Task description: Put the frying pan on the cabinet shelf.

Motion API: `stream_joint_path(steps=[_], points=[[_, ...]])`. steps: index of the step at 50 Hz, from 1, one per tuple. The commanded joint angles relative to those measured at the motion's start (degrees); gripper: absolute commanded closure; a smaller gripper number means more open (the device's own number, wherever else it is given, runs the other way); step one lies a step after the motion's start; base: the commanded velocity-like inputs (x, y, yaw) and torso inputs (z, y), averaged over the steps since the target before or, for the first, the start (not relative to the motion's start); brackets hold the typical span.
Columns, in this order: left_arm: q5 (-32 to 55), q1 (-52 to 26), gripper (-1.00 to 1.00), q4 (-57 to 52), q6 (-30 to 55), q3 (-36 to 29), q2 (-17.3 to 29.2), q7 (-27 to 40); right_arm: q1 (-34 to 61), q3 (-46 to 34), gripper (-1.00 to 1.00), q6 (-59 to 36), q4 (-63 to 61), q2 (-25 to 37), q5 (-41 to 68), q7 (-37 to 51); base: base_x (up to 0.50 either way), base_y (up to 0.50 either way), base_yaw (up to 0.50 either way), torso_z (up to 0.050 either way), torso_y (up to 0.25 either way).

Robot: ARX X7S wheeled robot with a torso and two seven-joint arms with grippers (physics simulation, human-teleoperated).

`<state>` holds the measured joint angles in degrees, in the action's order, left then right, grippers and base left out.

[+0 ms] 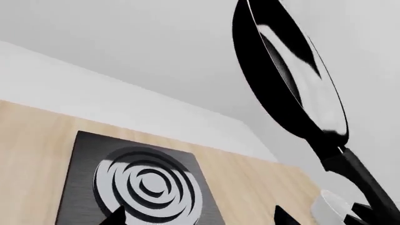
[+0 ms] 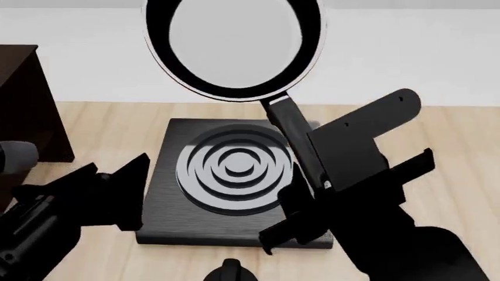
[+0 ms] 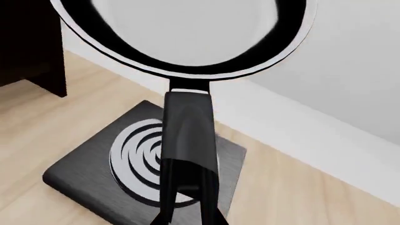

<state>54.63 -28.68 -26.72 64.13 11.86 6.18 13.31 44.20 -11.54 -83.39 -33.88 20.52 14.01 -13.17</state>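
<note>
Pan, frying: small round black frying pan (image 2: 234, 44) with shiny pale inside and long thin black handle, rigid, probably front-heavy and smooth, so best held on the handle near the bowl. Held aloft above the square black stove plate with concentric rings (image 2: 234, 175), right gripper (image 2: 308, 193) clamped on the handle. Left gripper (image 2: 117, 193) idle beside the plate, jaws apart. Dark brown wooden cabinet (image 2: 27, 105) stands leftward.
</note>
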Motion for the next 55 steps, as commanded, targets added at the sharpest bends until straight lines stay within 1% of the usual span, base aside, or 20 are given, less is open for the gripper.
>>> stream_joint_path(steps=[1, 3, 4, 5, 7, 8, 11, 12, 14, 18, 28, 38, 43, 55], points=[[21.0, -3.4, -1.0, 0.4, 7.2, 13.0, -2.7, 9.3, 3.0, -1.6, 1.0, 0.9, -3.2, -1.7, 0.5, 1.9, 0.0, 0.01, 0.0, 0.015, 0.0], [25.0, -3.9, -1.0, 0.8, 7.4, 14.9, -2.7, 11.3, 3.1, -1.7, 1.0, 0.9, -3.3, -1.7, 0.6, 1.9, 0.0, 0.01, 0.0, 0.0, 0.0], [32.0, -4.5, -1.0, 2.3, 6.6, 17.4, -3.5, 13.0, 3.2, -1.7, 1.0, 0.8, -3.4, -1.8, 0.8, 1.9, 0.0, 0.01, 0.0, 0.0, 0.0], [40.2, -4.5, -1.0, 3.8, 6.7, 18.1, -3.2, 15.3, 3.5, -1.8, 1.0, 0.2, -3.9, -2.0, 0.9, 1.9, 0.0, 0.01, 0.0, 0.0, 0.0], [43.3, -4.1, -1.0, 3.6, 6.0, 18.9, -2.5, 16.7, 3.5, -2.2, 1.0, 0.2, -4.1, -2.0, 1.0, 1.9, 0.0, 0.01, 0.0, 0.0, 0.0], [46.1, -4.4, -1.0, 5.0, 3.5, 20.5, -3.1, 19.2, 3.7, -2.6, 1.0, 0.3, -4.1, -2.0, 1.1, 1.9, 0.0, 0.01, 0.0, 0.0, 0.0], [50.1, -4.3, -1.0, 6.5, 1.4, 21.3, -3.2, 20.9, 4.0, -3.0, 1.0, 0.7, -3.9, -2.1, 1.2, 1.9, 0.0, 0.01, 0.0, 0.0, 0.0], [55.0, -4.2, -1.0, 8.0, -0.6, 21.3, -3.8, 23.4, 4.3, -3.3, 1.0, 0.6, -4.1, -2.3, 1.2, 1.9, 0.0, 0.01, 0.0, 0.0, 0.0], [53.4, -3.9, -1.0, 7.9, -0.3, 21.2, -3.3, 22.1, 4.2, -3.4, 1.0, 0.9, -3.9, -2.6, 1.2, 2.1, 0.0, 0.01, 0.0, 0.0, 0.0], [54.2, -3.1, -1.0, 8.6, -0.7, 20.5, -3.1, 21.9, 4.5, -4.0, 1.0, 2.3, -2.8, -3.2, 1.2, 2.2, 0.0, 0.01, 0.0, 0.0, 0.0], [54.0, -2.6, -1.0, 8.0, -1.9, 19.0, -2.5, 22.4, 5.5, -7.1, 1.0, 10.3, 5.3, -3.9, -0.3, 2.3, 0.0, 0.01, 0.0, 0.0, 0.0], [51.8, -1.8, -1.0, 8.3, -2.2, 16.9, -2.3, 20.8, 7.2, -9.0, 1.0, 12.6, 7.5, -5.1, -0.7, 2.5, 0.0, 0.01, 0.0, 0.001, 0.0], [51.2, -1.5, -1.0, 8.3, -2.6, 16.2, -2.1, 20.5, 7.0, -10.5, 1.0, 13.3, 7.1, -5.5, -0.6, 2.4, 0.0, 0.01, 0.0, 0.0, 0.0], [50.1, -1.1, -1.0, 8.4, -3.9, 14.5, -1.8, 19.8, 7.4, -13.8, 1.0, 9.7, 2.7, -7.5, 0.9, 2.5, 0.0, 0.01, 0.0, 0.0, 0.0]])
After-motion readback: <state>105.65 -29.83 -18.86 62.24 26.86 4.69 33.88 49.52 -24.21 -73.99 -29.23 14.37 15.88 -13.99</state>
